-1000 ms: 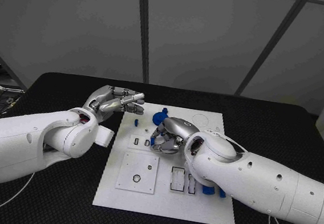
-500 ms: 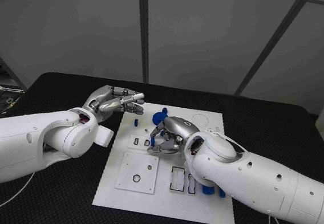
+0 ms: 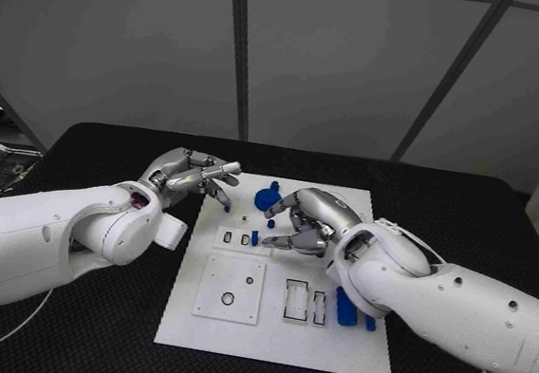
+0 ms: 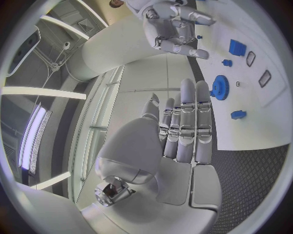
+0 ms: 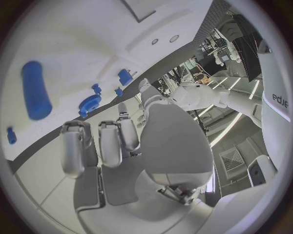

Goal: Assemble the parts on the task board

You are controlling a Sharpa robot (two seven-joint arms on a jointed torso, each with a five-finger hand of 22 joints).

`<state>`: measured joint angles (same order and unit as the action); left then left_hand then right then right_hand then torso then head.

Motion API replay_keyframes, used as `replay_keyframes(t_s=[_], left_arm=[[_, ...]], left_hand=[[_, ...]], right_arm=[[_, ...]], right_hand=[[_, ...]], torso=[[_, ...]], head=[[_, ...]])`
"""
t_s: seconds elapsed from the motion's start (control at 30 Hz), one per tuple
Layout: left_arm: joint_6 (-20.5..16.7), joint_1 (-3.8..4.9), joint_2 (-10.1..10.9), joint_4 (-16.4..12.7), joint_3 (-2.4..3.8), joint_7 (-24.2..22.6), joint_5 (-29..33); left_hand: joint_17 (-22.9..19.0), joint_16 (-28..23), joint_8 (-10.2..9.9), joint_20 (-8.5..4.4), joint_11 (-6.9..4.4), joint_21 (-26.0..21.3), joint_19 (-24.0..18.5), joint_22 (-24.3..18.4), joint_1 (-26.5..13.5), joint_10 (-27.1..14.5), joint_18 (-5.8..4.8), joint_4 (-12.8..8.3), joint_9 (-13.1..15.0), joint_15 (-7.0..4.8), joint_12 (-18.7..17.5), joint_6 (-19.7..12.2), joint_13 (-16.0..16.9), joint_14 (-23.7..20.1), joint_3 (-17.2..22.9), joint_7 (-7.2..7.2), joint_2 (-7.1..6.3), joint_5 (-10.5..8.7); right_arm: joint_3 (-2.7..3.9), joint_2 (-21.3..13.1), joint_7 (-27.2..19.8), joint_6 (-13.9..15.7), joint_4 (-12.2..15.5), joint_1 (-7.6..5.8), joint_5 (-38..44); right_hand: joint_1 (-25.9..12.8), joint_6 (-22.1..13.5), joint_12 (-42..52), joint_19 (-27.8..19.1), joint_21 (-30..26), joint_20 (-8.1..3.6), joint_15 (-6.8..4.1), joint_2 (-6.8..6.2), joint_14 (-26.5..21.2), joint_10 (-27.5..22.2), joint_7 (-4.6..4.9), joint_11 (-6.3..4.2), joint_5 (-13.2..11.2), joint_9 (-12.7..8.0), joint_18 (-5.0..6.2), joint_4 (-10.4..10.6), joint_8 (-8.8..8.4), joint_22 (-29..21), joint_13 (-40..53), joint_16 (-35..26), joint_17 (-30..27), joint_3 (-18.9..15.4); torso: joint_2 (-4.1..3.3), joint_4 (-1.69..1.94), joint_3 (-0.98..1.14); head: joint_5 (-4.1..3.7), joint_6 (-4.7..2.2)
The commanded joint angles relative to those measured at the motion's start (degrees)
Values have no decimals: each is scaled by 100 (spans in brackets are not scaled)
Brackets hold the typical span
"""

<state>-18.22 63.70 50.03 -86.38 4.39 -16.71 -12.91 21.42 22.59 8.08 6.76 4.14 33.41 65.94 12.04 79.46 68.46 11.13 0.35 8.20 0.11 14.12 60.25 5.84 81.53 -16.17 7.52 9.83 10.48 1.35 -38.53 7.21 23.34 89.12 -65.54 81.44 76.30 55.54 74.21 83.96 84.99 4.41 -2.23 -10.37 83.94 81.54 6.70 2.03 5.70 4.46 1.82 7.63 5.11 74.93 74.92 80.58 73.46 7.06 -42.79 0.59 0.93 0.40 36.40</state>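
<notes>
The white task board lies in the middle of the black table. A blue gear sits near its far edge, also seen as the gear and the gear. A small blue piece stands by the slots beside my right hand, which hovers over the board with fingers apart, holding nothing. A blue cylinder and a small blue peg lie near the board's right edge. My left hand hangs at the board's far left corner, fingers stretched out, holding nothing.
A raised white plate with holes and two dark-rimmed slots take up the near half of the board. A blue block and small pegs lie on the board. Black table surrounds the board.
My right hand has moved slightly to the right, uncovering more of the small blue piece and the blue cylinder. My left hand's fingers have curled in slightly.
</notes>
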Motion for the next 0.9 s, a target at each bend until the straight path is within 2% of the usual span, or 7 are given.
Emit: replay_keyframes(t_s=[0.03,0.17,0.23,0.33,0.43,0.6,0.9], left_arm=[[602,53,11,-40,10,1271,-1155],[1087,178,-23,-46,12,2181,-2151],[1305,245,-50,-56,13,2616,-2610],[1555,379,-135,-15,13,3153,-3098],[1821,531,-269,65,11,3698,-3477],[2254,828,-651,322,-114,4389,-4024],[2482,1153,-1328,827,-481,4957,-4494]], left_hand=[[922,995,-26,-101,-88,313,204,178,-90,230,-81,80,35,-68,99,36,119,226,-54,-31,154,-445],[3460,3557,-20,-201,-180,1163,299,886,-468,429,-142,311,281,-186,573,69,827,213,-282,-82,190,-763],[4496,4586,116,-288,-265,2017,605,1975,-704,622,-246,494,494,-231,1042,213,1349,372,-410,-195,123,-718],[5527,5570,387,-357,-371,3057,771,3279,-773,1008,-414,656,1084,-364,3907,260,4624,454,-486,-292,44,-752],[6110,6096,804,-420,-398,3752,848,4171,-773,1153,-501,812,1979,-411,5471,145,6436,587,-410,-474,111,-697],[6393,6331,1079,-409,-467,4145,912,4774,-714,1306,-566,878,2881,-402,6005,-131,7148,675,-411,-402,-20,-691],[6617,6526,1203,-421,-469,4520,1130,5420,-782,1381,-652,1101,3633,-401,6122,-269,7415,754,-431,-427,-28,-712]], right_arm=[[87,-299,-954,-465,181,-110,-1305],[142,-735,-1107,-691,321,-316,-2101],[157,-949,-1130,-703,372,-419,-2356],[170,-1188,-1126,-660,387,-524,-2596],[177,-1331,-1082,-616,321,-583,-2724],[181,-1385,-909,-563,187,-622,-2774],[182,-1315,-691,-535,62,-635,-2609]], right_hand=[[89,169,-252,-202,-296,-43,-25,81,105,-147,-32,-53,54,8,134,-105,28,249,-187,-266,-354,58],[42,321,-925,-612,-807,-70,-51,184,-63,-505,-68,-77,83,-8,283,-242,-1,-421,-785,-772,-954,93],[-11,346,-989,-627,-873,-80,-55,193,-53,-516,-67,-83,81,-18,295,-281,-29,-485,-853,-842,-1005,83],[-21,355,-998,-625,-888,-78,-61,198,-47,-513,-74,-81,84,-21,294,-296,-36,-498,-865,-858,-1013,83],[-46,369,-1004,-604,-904,-84,-66,203,-27,-496,-77,-86,92,-28,292,-336,-60,-502,-881,-880,-1009,80],[-83,338,-1038,-611,-950,-86,-66,194,-22,-502,-72,-82,64,-41,300,-362,-101,-550,-921,-932,-1051,64],[-145,299,-1048,-603,-990,-84,-61,187,-9,-498,-63,-74,23,-51,303,-375,-135,-582,-944,-973,-1062,36]], torso=[[67,20,14],[132,10,31],[162,-5,37],[215,-21,46],[268,-33,56],[330,-28,82],[376,-37,98]], head=[[14,25],[59,66],[80,102],[110,129],[125,161],[174,213],[210,265]])
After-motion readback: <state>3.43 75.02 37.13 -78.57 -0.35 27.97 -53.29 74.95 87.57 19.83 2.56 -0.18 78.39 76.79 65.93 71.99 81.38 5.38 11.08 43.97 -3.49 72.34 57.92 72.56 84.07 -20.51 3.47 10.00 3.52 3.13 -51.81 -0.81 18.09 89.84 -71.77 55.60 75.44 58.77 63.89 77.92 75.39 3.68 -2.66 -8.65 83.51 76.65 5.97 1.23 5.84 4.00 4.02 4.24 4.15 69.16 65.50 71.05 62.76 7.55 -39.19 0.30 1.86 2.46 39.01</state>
